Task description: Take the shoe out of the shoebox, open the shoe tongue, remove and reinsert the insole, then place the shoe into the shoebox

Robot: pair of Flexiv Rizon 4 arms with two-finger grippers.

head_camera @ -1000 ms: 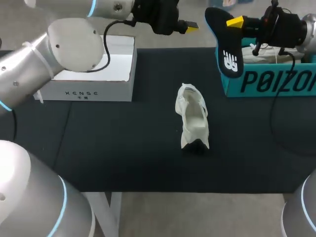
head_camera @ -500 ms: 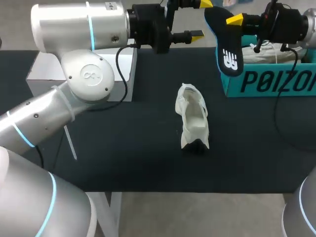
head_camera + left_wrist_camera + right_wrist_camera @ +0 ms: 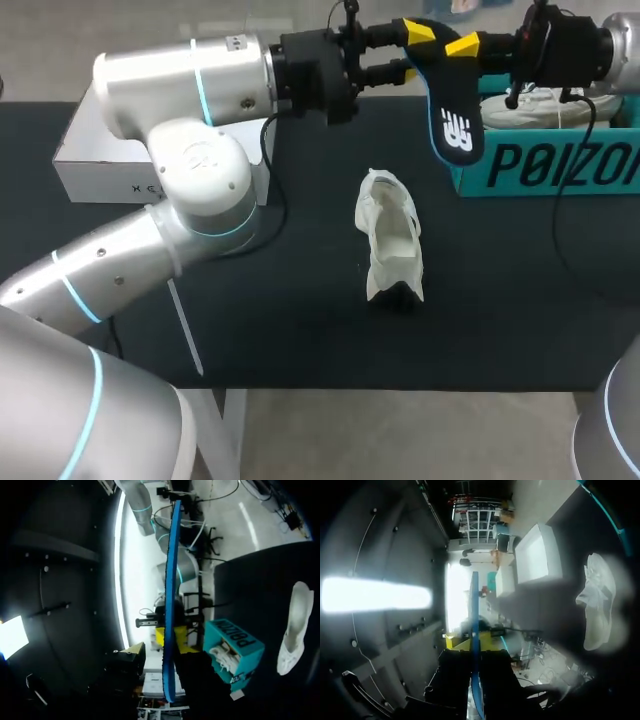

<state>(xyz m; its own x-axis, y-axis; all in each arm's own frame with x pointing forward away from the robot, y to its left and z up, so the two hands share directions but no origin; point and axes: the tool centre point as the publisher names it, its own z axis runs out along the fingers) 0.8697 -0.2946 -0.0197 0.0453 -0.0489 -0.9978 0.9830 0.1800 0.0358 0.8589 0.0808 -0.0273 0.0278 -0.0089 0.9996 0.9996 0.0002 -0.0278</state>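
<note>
The black, blue-edged flat insole [image 3: 455, 115] is held clamped in the right pincer [image 3: 462, 45] — the left pincer [image 3: 412, 52] is spread apart astride its top end.

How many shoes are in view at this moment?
2. One white shoe lies in the middle of the table; a second shoe sits in the teal shoebox at far right. The box could hide more.
</note>
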